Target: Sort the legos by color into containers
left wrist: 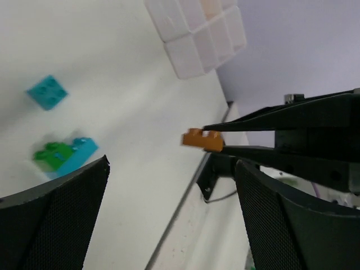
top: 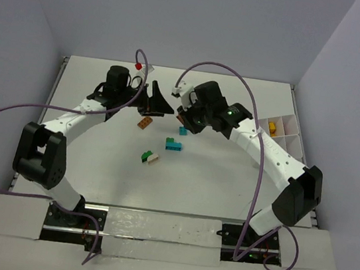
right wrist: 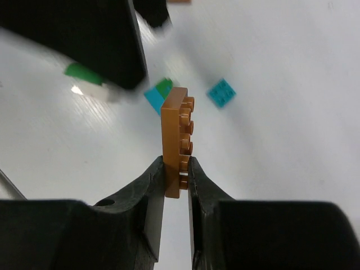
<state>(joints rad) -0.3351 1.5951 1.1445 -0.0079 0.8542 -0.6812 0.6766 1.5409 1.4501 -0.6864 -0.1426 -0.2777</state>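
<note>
While aloft, lego (right wrist: 175,135) in right gripper (right wrist: 176,169)

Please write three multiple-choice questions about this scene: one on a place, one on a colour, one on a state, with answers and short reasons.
1. Where is the yellow brick? A) in the white tray B) held aloft C) outside the picture
2. What colour is the brick in the right fingers? A) teal B) orange-brown C) red
3. How are the left fingers? A) shut on a brick B) open, empty C) hidden
Answers: 1 A, it lies in a compartment; 2 B, the right wrist view shows it; 3 B, nothing sits between them.
</note>
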